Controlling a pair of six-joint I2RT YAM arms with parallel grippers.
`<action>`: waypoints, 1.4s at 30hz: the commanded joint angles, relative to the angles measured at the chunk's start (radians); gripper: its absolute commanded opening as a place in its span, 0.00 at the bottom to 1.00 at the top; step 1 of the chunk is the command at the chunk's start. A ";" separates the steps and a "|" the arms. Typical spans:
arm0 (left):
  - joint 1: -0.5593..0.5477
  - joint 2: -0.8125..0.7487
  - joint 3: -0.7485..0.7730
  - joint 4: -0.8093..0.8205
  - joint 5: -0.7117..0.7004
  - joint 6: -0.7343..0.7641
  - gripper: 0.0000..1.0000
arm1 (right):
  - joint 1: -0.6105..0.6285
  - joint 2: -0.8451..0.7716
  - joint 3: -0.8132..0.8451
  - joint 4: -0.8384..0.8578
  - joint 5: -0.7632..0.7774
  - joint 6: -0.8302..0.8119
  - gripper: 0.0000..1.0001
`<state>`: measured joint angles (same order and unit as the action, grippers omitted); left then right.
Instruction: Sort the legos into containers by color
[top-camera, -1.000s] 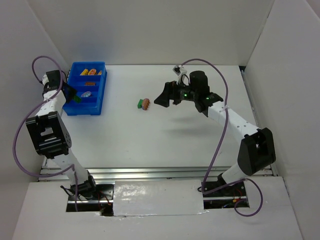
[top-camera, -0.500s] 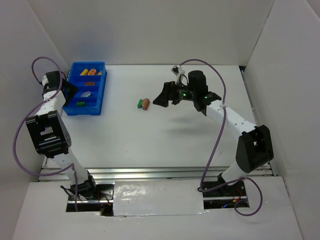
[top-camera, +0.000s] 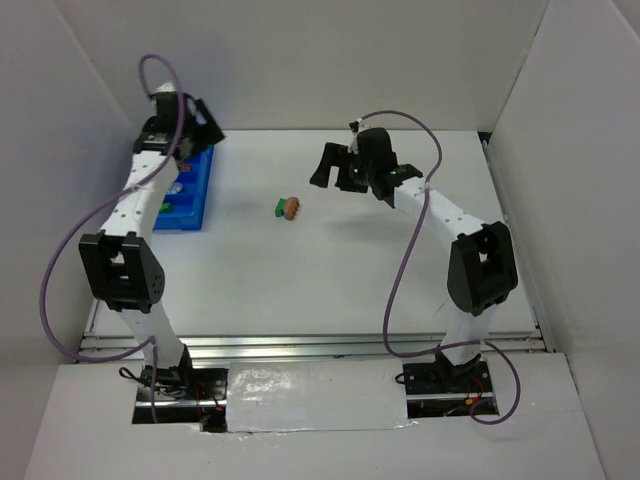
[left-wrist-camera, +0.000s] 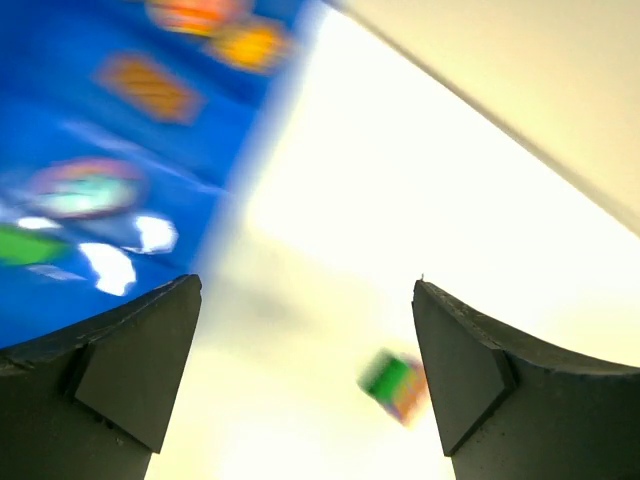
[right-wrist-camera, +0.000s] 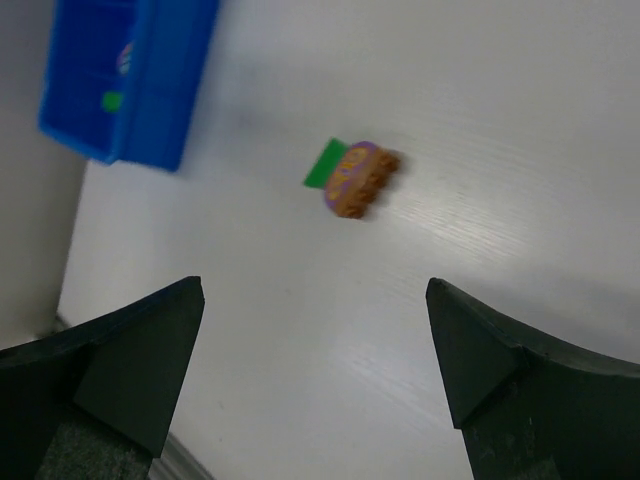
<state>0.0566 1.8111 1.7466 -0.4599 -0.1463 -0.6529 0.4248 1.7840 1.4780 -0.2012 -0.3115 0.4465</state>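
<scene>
i'm watching the left gripper (left-wrist-camera: 305, 290) and right gripper (right-wrist-camera: 315, 290), both spread wide and empty. the small green plastic block (right-wrist-camera: 323, 163) is sitting against the pinkish-brown plastic lump (right-wrist-camera: 358, 180), so i'm risking pinching both colours together.

We read this as a robotics laboratory test cell. Plain white panels (top-camera: 300, 60) wall in a white table (top-camera: 350, 290) that lies beneath and beyond both pairs of jaws. Behind the jaws, two arms (top-camera: 130, 210) stand bolted by an aluminium rail (top-camera: 300, 348), trailing purple cables (top-camera: 397, 290).
</scene>
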 joint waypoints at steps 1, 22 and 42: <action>-0.231 0.037 0.106 -0.118 -0.067 0.172 0.99 | -0.004 -0.001 0.056 -0.144 0.309 0.115 1.00; -0.402 0.468 0.208 -0.091 0.088 0.337 1.00 | -0.149 -0.322 -0.351 -0.081 0.149 0.219 1.00; -0.445 0.461 0.109 -0.049 0.068 0.334 0.51 | -0.150 -0.273 -0.349 -0.015 0.015 0.232 1.00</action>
<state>-0.3878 2.2738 1.8278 -0.5068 -0.0784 -0.3378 0.2707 1.5059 1.1202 -0.2699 -0.2611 0.6731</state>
